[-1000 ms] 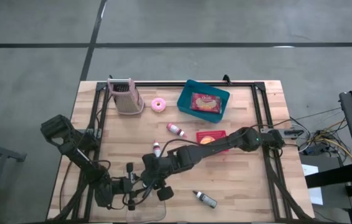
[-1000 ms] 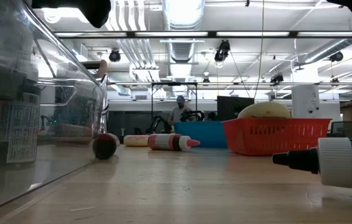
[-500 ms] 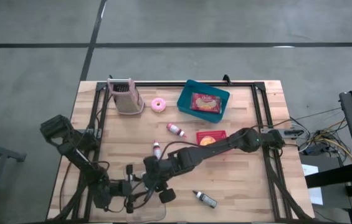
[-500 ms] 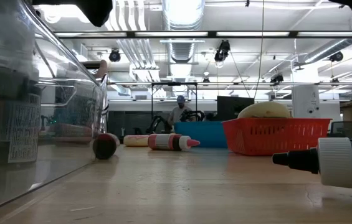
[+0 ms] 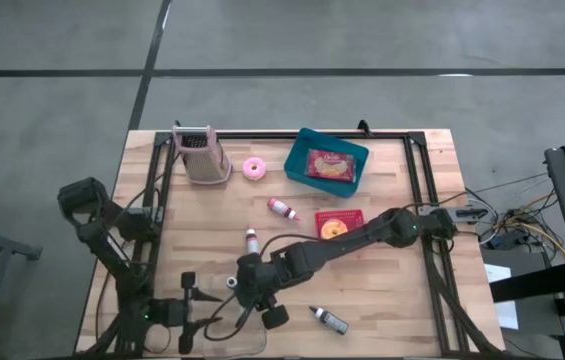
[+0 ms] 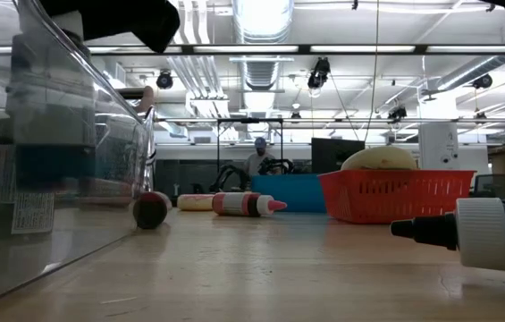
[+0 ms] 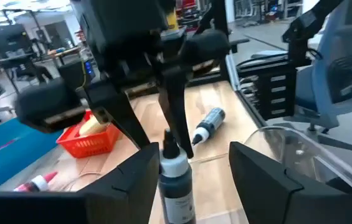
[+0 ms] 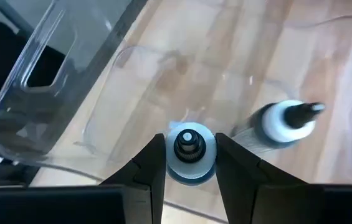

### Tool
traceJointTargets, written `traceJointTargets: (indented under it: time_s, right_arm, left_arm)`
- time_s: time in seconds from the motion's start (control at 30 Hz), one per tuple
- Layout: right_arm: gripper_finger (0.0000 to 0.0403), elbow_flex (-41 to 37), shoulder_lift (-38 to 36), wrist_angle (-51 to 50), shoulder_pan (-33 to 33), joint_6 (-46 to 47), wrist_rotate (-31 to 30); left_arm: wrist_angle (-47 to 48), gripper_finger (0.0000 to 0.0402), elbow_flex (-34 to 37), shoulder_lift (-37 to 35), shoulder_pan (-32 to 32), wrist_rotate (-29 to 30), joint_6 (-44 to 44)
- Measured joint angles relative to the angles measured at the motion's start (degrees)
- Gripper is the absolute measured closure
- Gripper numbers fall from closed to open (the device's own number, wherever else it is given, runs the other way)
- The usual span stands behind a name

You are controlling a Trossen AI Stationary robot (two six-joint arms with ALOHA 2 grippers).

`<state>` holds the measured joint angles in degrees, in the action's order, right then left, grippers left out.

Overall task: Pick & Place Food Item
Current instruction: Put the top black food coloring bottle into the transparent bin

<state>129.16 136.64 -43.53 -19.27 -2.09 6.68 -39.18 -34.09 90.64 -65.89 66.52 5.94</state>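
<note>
Bottle (image 8: pixel 189 154) hangs upright in right pincer (image 8: pixel 188 163) over clear bin (image 5: pixel 234 343).

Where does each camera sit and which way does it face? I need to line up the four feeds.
High: overhead, straight down on the table; both arms show.
Low: table height, level toward the room; red basket ahead.
Left wrist: past the left gripper at the upright bottle.
Right wrist: right gripper clamps the bottle's cap over the clear bin.
Both wrist views share that bottle.
</note>
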Motion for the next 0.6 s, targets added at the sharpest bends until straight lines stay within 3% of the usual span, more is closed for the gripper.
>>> traceJointTargets:
  time_s: [0.6]
  right_arm:
    - [0.0303,-9.03,-0.31,9.64,0.20,0.63,3.04]
  left_arm:
    - [0.21,0.0204,0.13,-0.50,0.13,0.83,-1.27]
